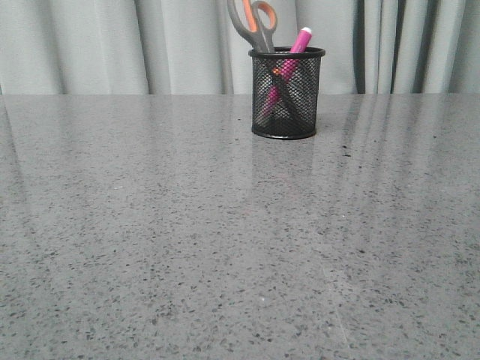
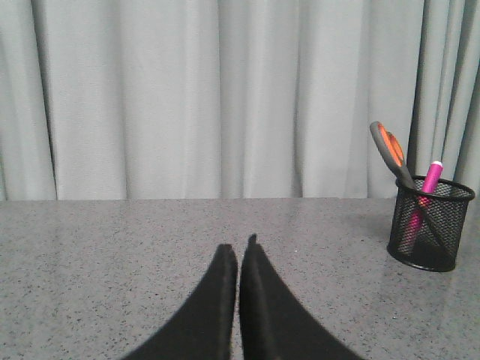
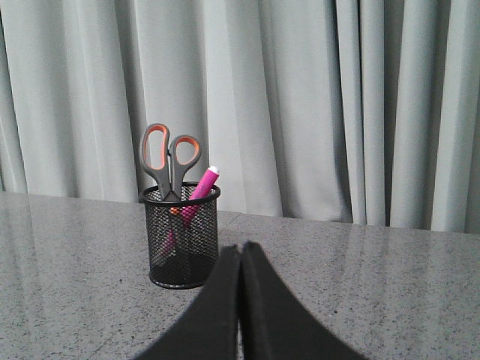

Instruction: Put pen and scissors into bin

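Note:
The black mesh bin (image 1: 286, 112) stands upright at the back of the grey table. The scissors (image 1: 253, 24) stand in it, handles up, blades down inside. The pink pen (image 1: 298, 41) leans in it too, white tip up. The bin also shows in the left wrist view (image 2: 430, 229) with scissors (image 2: 390, 148) and pen (image 2: 431, 178), and in the right wrist view (image 3: 181, 236) with scissors (image 3: 171, 159) and pen (image 3: 204, 182). My left gripper (image 2: 239, 249) is shut and empty, well apart from the bin. My right gripper (image 3: 239, 248) is shut and empty, well back from the bin. Neither gripper shows in the front view.
A grey speckled table (image 1: 225, 247) fills the front view. Pale grey curtains (image 1: 112, 45) hang behind its far edge.

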Tool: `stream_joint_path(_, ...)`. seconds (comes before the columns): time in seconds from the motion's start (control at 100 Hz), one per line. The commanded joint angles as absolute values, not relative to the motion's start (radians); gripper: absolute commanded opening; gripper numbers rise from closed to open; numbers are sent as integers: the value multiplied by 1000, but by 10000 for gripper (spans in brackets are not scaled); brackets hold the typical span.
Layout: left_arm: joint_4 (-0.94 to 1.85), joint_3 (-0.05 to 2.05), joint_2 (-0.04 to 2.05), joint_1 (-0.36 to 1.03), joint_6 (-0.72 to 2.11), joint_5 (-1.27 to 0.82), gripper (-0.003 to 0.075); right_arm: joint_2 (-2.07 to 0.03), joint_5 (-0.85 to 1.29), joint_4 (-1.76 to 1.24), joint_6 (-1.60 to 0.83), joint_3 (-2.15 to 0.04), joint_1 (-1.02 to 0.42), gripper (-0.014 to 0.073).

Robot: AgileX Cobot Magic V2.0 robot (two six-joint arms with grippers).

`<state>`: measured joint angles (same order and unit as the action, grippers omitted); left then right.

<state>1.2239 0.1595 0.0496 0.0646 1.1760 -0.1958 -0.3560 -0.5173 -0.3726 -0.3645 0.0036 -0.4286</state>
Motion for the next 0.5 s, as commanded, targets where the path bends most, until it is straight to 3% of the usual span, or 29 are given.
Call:
stream_joint_path(0.0, 1264, 143, -3, 61, 1175, -165, -19, -345, -576, -374, -374, -20, -421, -76)
stream_joint_path(0.49, 1376, 115, -32, 61, 1175, -165, -19, -345, -554, -376, -374, -20, -421, -76)
